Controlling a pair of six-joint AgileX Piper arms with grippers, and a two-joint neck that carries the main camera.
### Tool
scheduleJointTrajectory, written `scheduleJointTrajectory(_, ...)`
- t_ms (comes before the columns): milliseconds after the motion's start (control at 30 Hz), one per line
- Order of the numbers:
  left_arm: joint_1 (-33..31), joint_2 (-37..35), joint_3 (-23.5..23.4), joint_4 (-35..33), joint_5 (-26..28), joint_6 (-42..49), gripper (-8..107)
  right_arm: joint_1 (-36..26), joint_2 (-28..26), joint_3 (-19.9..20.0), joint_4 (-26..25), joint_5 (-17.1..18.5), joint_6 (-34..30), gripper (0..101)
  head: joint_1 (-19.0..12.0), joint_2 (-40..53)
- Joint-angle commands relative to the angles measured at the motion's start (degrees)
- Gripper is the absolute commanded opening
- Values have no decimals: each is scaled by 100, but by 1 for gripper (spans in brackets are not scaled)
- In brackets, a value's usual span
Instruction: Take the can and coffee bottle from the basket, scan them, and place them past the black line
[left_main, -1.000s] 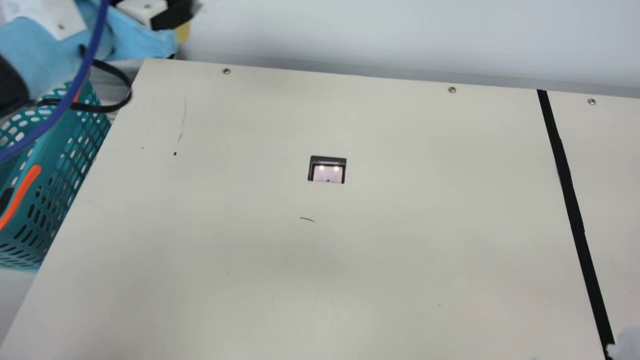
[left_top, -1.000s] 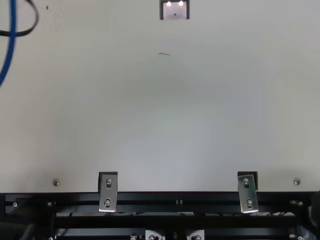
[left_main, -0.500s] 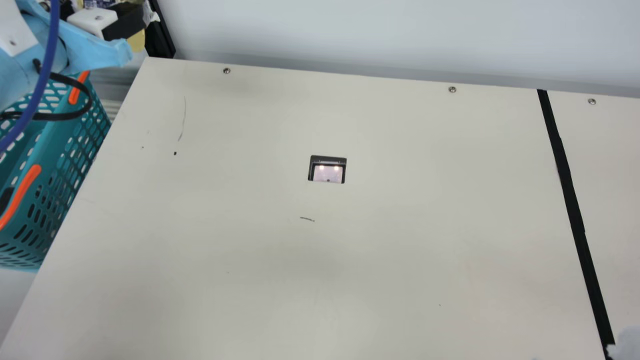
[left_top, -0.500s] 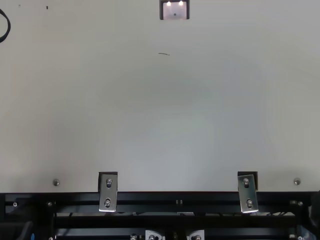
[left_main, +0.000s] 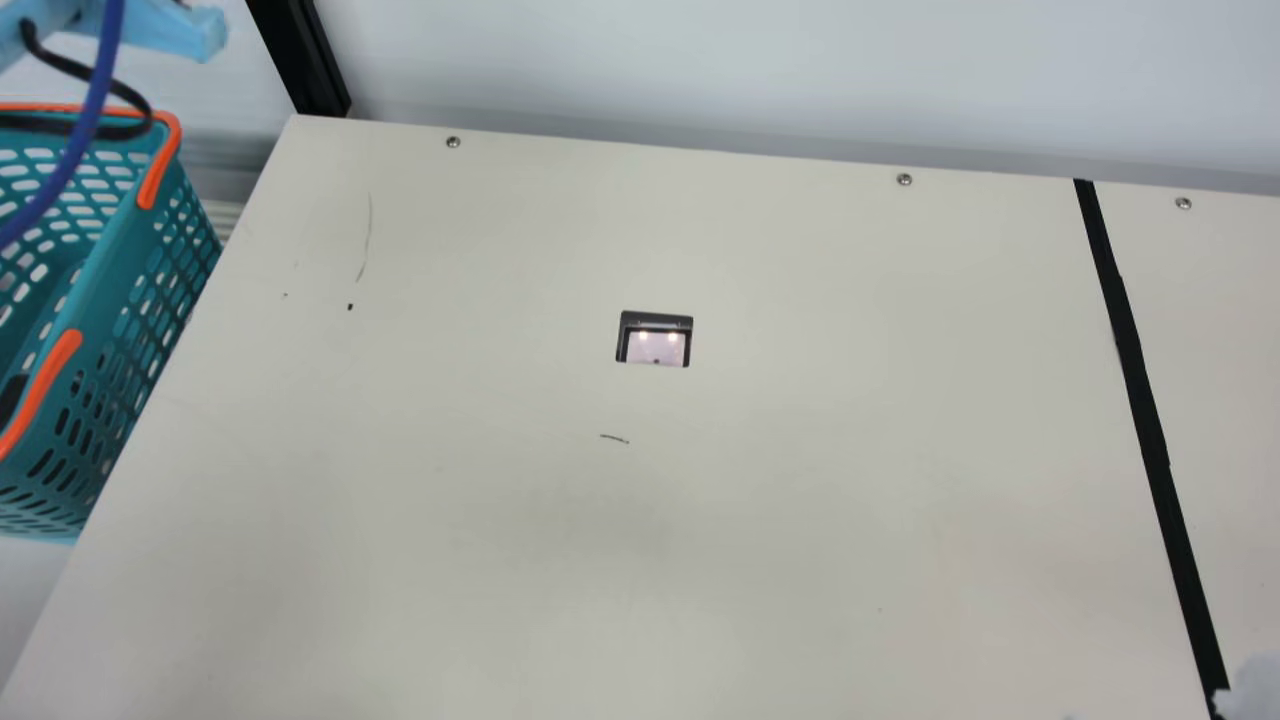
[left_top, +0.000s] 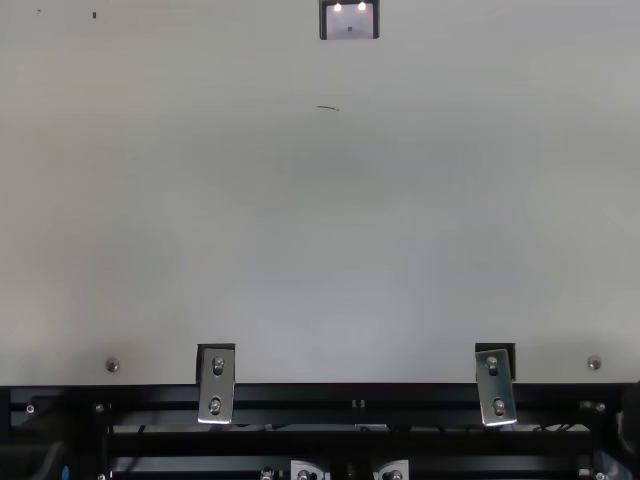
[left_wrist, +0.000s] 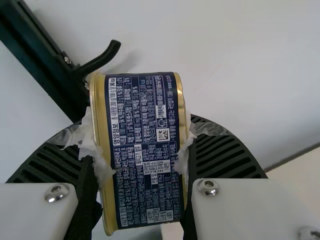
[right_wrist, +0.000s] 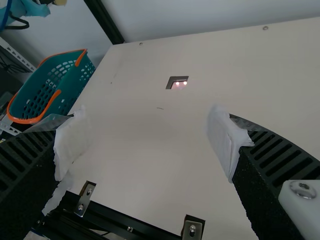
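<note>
Main risk: the navy-and-gold metal can (left_wrist: 142, 110) may twist or slip, as crumpled white padding lies between it and the fingers of the left gripper (left_wrist: 141, 145), which clamps it aloft, judged beyond the bench's (left_main: 560, 560) left edge. The blue hose (left_main: 96, 105) could snag the teal plastic basket (left_main: 120, 250) beside that edge. A misread is possible at the scanner window (left_main: 656, 346): the printed face points at the wrist camera. Long axis: lengthwise with the fingers, slightly askew. Right gripper (right_wrist: 150, 142): fingers parted, nothing between.
</note>
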Motion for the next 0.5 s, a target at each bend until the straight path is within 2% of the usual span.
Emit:
scheduleJointTrajectory(0,0,0,0,0,0,0,10,0,0,0,0,0,0,101,-17,64)
scheduleJointTrajectory(200,-26,-15,42,-83,90,307,10,0,0,0,1,0,0,101,-17,64)
scheduleJointTrajectory(467,-342,-204,-172,52,860,-473,10,0,0,0,1,0,0,101,-17,64)
